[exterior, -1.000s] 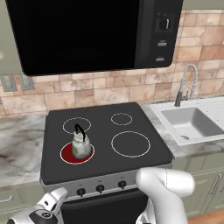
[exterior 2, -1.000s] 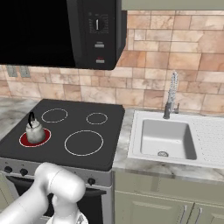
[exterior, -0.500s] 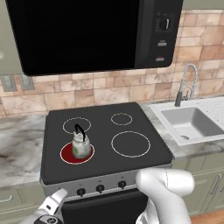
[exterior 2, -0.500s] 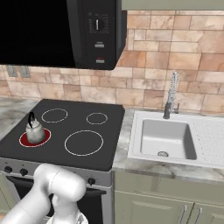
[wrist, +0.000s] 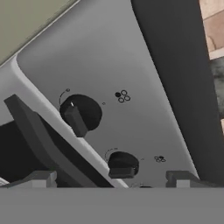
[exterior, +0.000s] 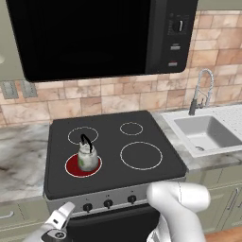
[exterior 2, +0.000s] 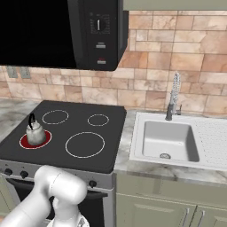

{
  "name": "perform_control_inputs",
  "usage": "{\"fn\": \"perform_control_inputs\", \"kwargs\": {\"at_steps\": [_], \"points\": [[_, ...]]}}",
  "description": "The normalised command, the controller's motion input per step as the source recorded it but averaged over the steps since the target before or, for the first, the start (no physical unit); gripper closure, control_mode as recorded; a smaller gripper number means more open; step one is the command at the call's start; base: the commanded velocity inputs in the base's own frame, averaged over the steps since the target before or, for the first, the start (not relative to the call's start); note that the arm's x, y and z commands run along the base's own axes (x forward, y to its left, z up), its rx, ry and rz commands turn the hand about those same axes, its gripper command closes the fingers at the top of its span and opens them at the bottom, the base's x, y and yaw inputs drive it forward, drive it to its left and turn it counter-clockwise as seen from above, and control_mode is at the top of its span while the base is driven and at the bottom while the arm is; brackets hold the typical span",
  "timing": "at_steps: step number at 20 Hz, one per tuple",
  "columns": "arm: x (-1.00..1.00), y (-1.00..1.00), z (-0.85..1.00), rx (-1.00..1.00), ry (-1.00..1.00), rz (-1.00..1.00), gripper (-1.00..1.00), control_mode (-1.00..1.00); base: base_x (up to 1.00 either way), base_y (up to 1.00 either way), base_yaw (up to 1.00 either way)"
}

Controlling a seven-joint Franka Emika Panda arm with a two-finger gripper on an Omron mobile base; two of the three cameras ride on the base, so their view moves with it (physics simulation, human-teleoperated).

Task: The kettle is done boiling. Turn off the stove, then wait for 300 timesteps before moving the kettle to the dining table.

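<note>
Claw (wrist: 111,178): jaws spread wide apart, nothing between them; the two dark fingertips (wrist: 37,179) rise at lower left and lower right of the hand view, close to the stove's grey front panel (wrist: 109,65). One black knob (wrist: 121,166) sits just above the gap between the tips; a second knob (wrist: 78,116) lies up and to the left.

Stove (exterior: 108,156): black glass cooktop, centre of the left base view, knob row along its lower edge.

Kettle (exterior: 87,155): upright on the glowing red burner (exterior: 71,168), centre-left of the left base view; at far left in the right base view (exterior 2: 34,131).

Sink (exterior 2: 166,139): right of the stove, faucet (exterior 2: 174,95) behind it.

Microwave (exterior: 94,33): black, across the top of the frame.
</note>
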Motion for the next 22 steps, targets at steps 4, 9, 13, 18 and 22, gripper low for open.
{"fn": "perform_control_inputs", "kwargs": {"at_steps": [4, 9, 13, 18, 22], "points": [[0.15, 0.07, -0.18, 0.00, 0.00, 0.00, -1.00, -1.00, 0.00, 0.00, 0.00], [0.12, 0.10, -0.22, 0.00, 0.00, 0.00, -1.00, -1.00, 0.00, 0.00, 0.00], [0.14, 0.13, -0.24, 0.00, 0.00, 0.00, -1.00, -1.00, 0.00, 0.00, 0.00], [0.13, 0.13, -0.16, 0.00, 0.00, 0.00, -1.00, -1.00, 0.00, 0.00, 0.00], [0.13, 0.15, -0.01, 0.00, 0.00, 0.00, -1.00, -1.00, 0.00, 0.00, 0.00]]}}
